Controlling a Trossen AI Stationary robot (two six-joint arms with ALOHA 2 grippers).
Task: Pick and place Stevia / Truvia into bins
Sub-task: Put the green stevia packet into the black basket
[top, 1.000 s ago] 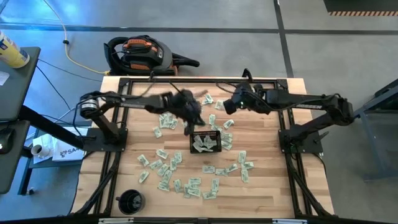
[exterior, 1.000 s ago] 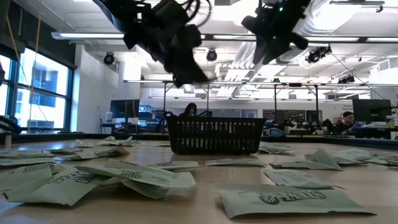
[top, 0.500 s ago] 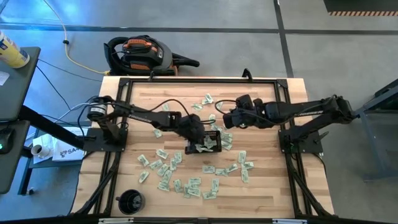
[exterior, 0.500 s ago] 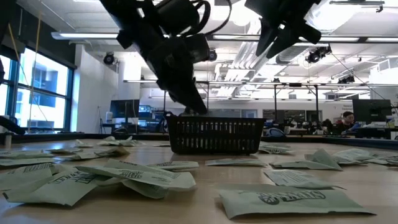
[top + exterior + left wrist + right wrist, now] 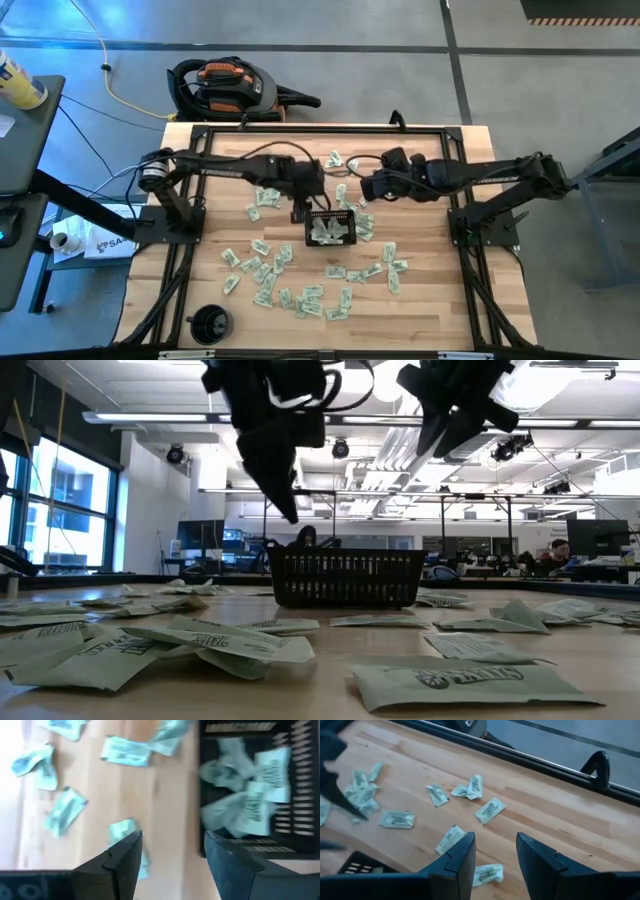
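Black tray (image 5: 331,228), long axis across table, w/ sachets (image 5: 250,795)

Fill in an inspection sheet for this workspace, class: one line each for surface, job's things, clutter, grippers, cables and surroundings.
Surface: wooden table inside a black frame.
Job's things: black mesh tray near the middle, several sachets inside; many more sachets scattered on the wood around it.
Clutter: round black cup at a table corner.
Grippers: left gripper open, empty, beside the tray; right gripper open, empty, raised above loose sachets.
Cables: yellow cable on the floor; black cable along the left arm.
Surroundings: orange and black vacuum on the floor; people at desks behind.
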